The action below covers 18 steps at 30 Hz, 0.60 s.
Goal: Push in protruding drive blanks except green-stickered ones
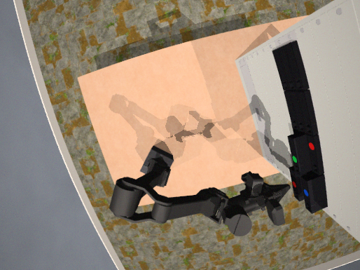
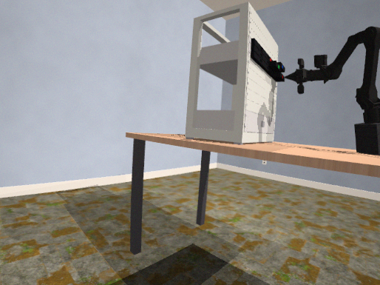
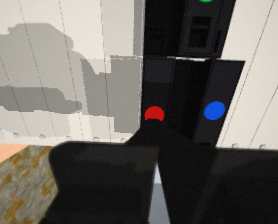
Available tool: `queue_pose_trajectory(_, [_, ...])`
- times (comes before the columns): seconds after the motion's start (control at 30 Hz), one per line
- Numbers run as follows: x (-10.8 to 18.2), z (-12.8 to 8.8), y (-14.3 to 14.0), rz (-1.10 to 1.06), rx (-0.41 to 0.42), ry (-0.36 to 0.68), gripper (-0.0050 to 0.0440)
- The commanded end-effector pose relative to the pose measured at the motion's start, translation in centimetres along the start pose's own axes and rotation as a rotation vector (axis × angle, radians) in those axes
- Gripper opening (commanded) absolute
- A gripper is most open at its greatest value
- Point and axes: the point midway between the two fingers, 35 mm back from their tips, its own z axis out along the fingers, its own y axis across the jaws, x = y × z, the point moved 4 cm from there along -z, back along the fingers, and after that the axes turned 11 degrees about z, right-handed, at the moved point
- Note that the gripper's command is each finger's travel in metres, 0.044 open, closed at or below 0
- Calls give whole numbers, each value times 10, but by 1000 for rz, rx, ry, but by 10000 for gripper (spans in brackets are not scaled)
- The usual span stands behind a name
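The white rack stands on the table with a column of black drive blanks in its front. A blank with a red sticker sits beside a blank with a blue sticker, which juts out further. Above them are a blank with a green sticker and another with a red sticker. My gripper is shut and empty. Its tip is at the lower red-sticker blank's face, just under the sticker.
The peach table top carries the rack at one end and the arm's base at the other. The gripper hangs above the table top, in front of the rack.
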Motion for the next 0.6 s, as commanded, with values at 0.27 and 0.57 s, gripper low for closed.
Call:
queue_pose_trajectory(0.27, [-4, 7, -11, -17, 20, -6, 0])
queue_pose_trajectory(0.57, [-4, 7, -11, -17, 20, -6, 0])
